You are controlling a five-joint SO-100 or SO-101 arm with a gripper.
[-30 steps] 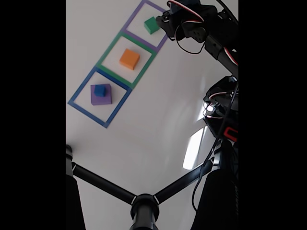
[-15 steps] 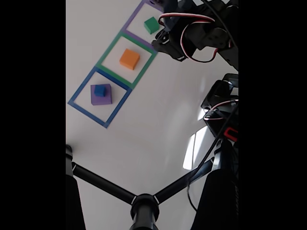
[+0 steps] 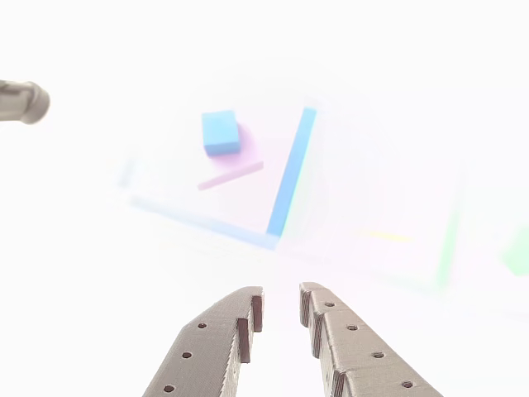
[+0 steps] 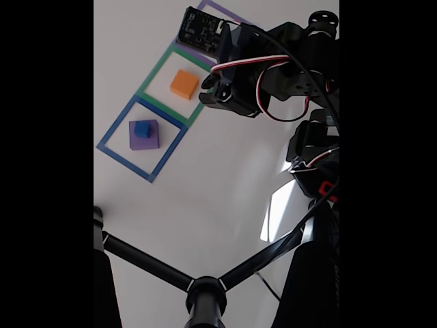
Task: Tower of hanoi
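Observation:
In the fixed view a small blue cube (image 4: 142, 128) sits on a larger purple block (image 4: 145, 141) inside the blue taped square (image 4: 125, 159). An orange block (image 4: 184, 84) lies in the green taped square (image 4: 151, 75). The arm reaches over the purple taped square (image 4: 229, 11), and my gripper (image 4: 210, 91) hangs just right of the orange block. In the washed-out other view my gripper (image 3: 279, 302) is slightly open with nothing between its fingers. It points toward the blue cube (image 3: 220, 133) on the pale purple block (image 3: 246, 157), well short of them. The blue tape (image 3: 289, 175) lies between.
A black tripod hub (image 4: 205, 295) with two legs spreads across the bottom of the fixed view, one foot (image 4: 97, 215) at the left. The arm's base and cables (image 4: 314, 157) fill the right side. A tripod foot (image 3: 21, 101) shows at the left of the other view.
The arm has swung from the purple square down and left toward the green square. The green block seen earlier is now hidden behind the arm.

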